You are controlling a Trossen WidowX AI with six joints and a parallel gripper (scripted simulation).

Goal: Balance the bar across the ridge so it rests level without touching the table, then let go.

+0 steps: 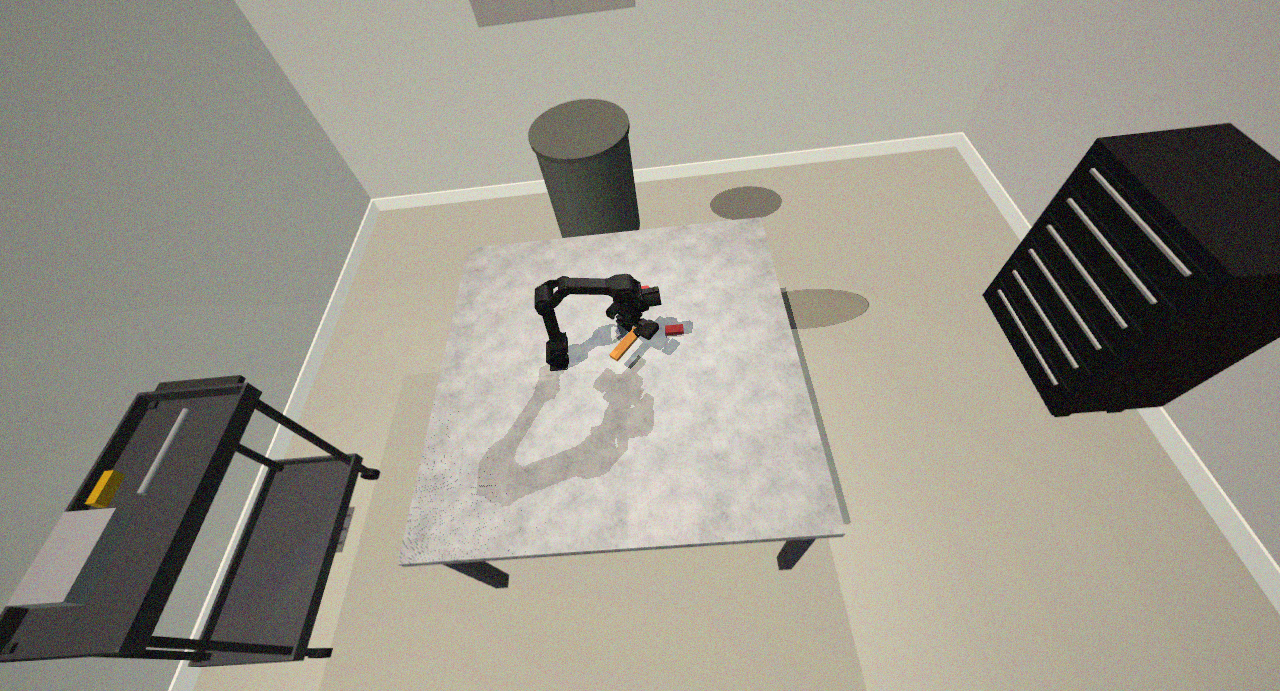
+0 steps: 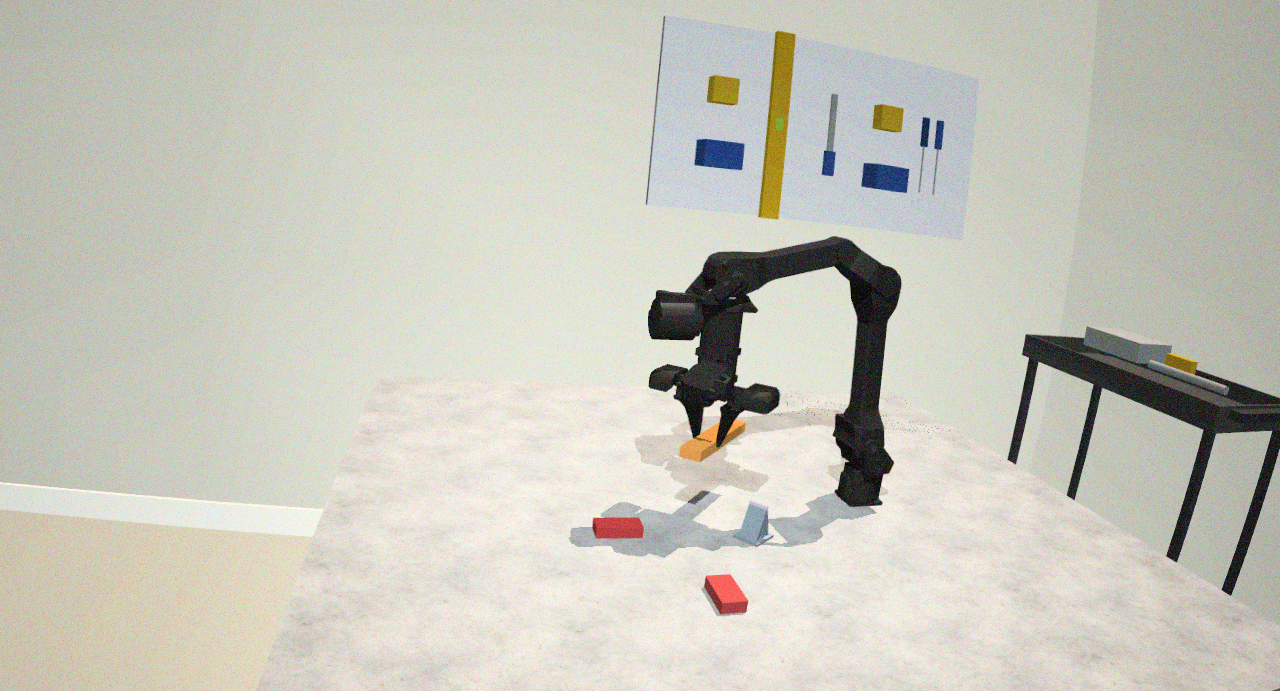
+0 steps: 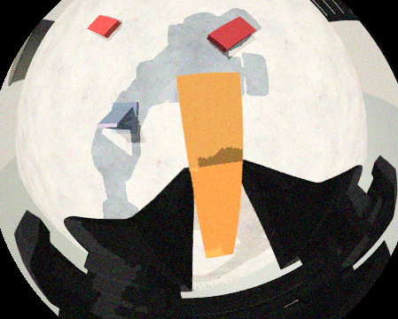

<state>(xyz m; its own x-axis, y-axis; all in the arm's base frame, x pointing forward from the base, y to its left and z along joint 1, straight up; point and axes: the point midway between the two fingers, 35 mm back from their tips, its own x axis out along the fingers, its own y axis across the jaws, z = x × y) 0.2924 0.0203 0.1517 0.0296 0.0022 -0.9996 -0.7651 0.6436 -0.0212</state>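
Gripper point(image 1: 636, 331) point(image 2: 707, 442) point(image 3: 217, 165): clamped on orange bar point(image 1: 623, 343) point(image 2: 726, 434) point(image 3: 215, 120) | bar: lifted above table point(image 1: 716, 472) point(image 2: 501, 615) point(image 3: 61, 89), well inside its edges | ridge point(image 2: 755, 521) point(image 3: 120, 116): standing on table, apart from bar | red blocks: two, lying near ridge

Two red blocks on the marbled table, with workshop furnishings around the room
One small red rectangular block point(image 2: 617, 528) point(image 3: 231, 34) point(image 1: 674, 329) lies flat within a bluish shadow; a second red rectangular block point(image 2: 725, 594) point(image 3: 104, 26) lies well apart from it. A dark grey cylindrical bin point(image 1: 590, 185) stands by the wall beyond the table, and a black cabinet point(image 1: 1154, 266) with pale bar handles stands to one side. Opposite is a dark two-tier cart point(image 1: 192, 517) point(image 2: 1127, 381), bearing a pale grey box point(image 1: 60, 557) point(image 2: 1126, 344), a yellow block point(image 1: 105, 488) point(image 2: 1181, 363) and a light grey rod point(image 1: 162, 451) point(image 2: 1187, 377). A pale blue wall panel point(image 2: 814, 78) carries yellow and blue blocks.
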